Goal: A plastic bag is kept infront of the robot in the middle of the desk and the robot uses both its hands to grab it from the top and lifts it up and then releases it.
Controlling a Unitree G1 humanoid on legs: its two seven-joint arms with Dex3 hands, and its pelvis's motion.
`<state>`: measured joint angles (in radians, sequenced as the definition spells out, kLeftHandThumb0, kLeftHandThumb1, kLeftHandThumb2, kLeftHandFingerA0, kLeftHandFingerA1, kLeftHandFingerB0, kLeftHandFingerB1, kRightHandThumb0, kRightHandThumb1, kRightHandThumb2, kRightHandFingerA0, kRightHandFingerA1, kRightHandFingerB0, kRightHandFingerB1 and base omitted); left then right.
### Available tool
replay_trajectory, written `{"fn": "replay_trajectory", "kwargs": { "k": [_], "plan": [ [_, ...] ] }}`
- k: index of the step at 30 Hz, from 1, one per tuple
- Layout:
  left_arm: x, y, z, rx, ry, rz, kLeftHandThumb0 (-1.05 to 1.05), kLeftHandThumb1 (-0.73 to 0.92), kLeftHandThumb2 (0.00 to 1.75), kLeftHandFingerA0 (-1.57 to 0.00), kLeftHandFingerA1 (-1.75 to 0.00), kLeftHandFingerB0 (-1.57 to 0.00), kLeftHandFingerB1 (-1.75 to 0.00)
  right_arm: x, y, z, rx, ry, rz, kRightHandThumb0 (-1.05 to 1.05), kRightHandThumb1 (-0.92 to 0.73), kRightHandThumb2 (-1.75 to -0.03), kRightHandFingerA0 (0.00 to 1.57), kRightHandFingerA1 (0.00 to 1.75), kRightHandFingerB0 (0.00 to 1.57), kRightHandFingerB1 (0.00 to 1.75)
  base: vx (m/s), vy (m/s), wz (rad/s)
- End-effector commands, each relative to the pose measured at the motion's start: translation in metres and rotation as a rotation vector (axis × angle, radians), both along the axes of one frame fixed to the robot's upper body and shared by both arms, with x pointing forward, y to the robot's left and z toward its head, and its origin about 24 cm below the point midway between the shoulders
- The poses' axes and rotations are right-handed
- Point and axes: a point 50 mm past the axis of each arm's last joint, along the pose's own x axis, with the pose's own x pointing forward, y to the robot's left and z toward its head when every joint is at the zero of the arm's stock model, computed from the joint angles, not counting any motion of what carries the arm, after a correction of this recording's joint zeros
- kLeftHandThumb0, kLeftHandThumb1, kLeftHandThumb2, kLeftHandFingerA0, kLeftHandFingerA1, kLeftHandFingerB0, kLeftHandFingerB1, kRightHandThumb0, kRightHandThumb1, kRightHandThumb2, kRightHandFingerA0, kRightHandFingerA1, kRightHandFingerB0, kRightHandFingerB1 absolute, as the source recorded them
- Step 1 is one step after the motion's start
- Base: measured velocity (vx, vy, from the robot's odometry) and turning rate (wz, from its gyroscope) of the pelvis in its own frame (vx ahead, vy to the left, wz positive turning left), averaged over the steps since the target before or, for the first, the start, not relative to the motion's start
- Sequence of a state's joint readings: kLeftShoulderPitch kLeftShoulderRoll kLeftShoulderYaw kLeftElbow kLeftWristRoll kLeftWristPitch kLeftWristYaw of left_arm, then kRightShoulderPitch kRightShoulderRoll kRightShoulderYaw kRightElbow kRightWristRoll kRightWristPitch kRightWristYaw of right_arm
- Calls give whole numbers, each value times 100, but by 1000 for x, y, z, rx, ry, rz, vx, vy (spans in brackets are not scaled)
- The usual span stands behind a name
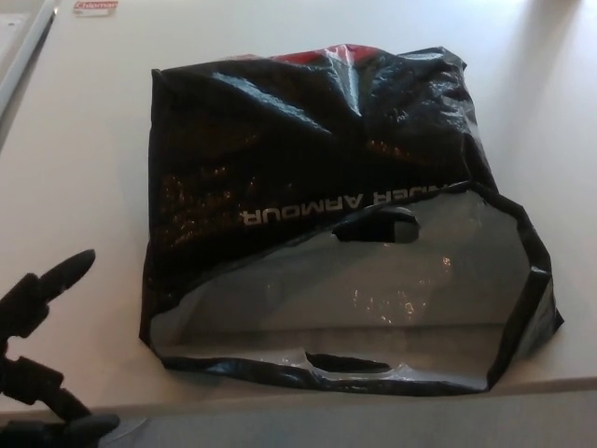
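From the head view, the black plastic bag (317,168) lies flat in the middle of the pale desk (84,168), its open mouth turned toward the robot and gaping wide enough to show the grey, shiny lining inside. White lettering runs upside down across the black face of the bag, just above the far handle cut-out (378,227); the near handle cut-out (347,363) sits in the front lip, which lies right along the desk's near edge. A sliver of red shows at the bag's far end, and the plastic there is creased and glossy. At the lower left corner the left hand (37,359) comes up into sight, dark against the desk, with its fingers (65,271) spread apart and holding nothing; the uppermost finger points up and to the right, toward the bag's left side, but it is apart from the plastic and not touching it. The right hand does not show at all. A small red-and-white label (96,7) lies on the desk at the far left edge.
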<state>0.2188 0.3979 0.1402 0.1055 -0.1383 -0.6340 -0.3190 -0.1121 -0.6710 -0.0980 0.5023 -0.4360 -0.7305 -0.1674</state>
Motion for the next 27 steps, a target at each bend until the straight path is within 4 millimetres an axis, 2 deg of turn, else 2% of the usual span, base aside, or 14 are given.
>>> {"fn": "replay_trajectory", "kwargs": {
  "k": [1,8,10,11,15,17,18,21,22,23,24,25,26,27],
  "plan": [
    [6,-8,-7,37,42,-15,-48,40,55,-25,-33,-9,-26,6,7,0,36,-34,2,-105,-77,-69,0,60,0,0,0,0,0],
    [9,-13,-12,32,48,-12,-47,41,54,-27,-34,-8,-24,15,16,-4,66,-45,-3,-105,-79,-68,0,64,0,0,0,0,0],
    [9,-14,-14,28,61,-9,-53,35,69,-22,-43,-4,-28,18,19,-6,102,-54,3,-105,-77,-68,0,67,0,0,0,0,0],
    [8,-13,-15,30,63,-4,-54,35,69,-23,-43,-5,-28,19,20,-6,104,-50,2,-105,-68,-90,0,55,0,0,0,0,0],
    [6,-11,-19,25,94,4,-48,43,55,-27,-34,-8,-24,22,23,-7,117,-47,12,-105,-67,-92,2,57,0,0,0,0,0],
    [4,-8,-22,7,103,7,-45,44,53,-28,-34,-7,-28,23,25,-11,130,-36,19,-105,-65,-90,2,57,0,0,0,0,0],
    [4,-7,-22,15,102,9,-47,44,53,-28,-34,-7,-27,23,25,-13,127,-29,16,-105,-76,-67,0,71,0,0,0,0,0],
    [3,-4,-25,44,154,17,-55,45,55,-29,-33,-4,-24,24,27,-17,131,-12,9,-105,-75,-67,0,74,0,0,0,0,0],
    [3,-3,-25,56,172,18,-59,45,55,-29,-33,-3,-24,25,28,-19,132,-10,9,-105,-65,-88,2,60,0,0,0,0,0],
    [4,-3,-24,64,181,19,-59,45,55,-29,-33,-3,-24,26,28,-20,136,-10,10,-105,-65,-88,2,60,0,0,0,0,0],
    [3,-3,-24,61,183,16,-59,45,54,-31,-33,-4,-24,26,29,-22,139,-4,7,-105,-75,-67,0,73,0,0,0,0,0],
    [3,-3,-23,60,183,15,-59,45,54,-31,-33,-4,-24,26,29,-23,141,-3,7,-105,-75,-67,0,73,0,0,0,0,0],
    [4,-4,-23,58,202,12,-64,38,62,-27,-38,-6,-19,25,29,-25,143,5,2,-105,-64,-87,1,63,0,0,0,0,0],
    [4,-5,-23,54,211,1,-61,44,54,-31,-33,-3,-25,25,29,-28,146,9,1,-105,-75,-66,0,78,0,0,0,0,0]
  ]
}}
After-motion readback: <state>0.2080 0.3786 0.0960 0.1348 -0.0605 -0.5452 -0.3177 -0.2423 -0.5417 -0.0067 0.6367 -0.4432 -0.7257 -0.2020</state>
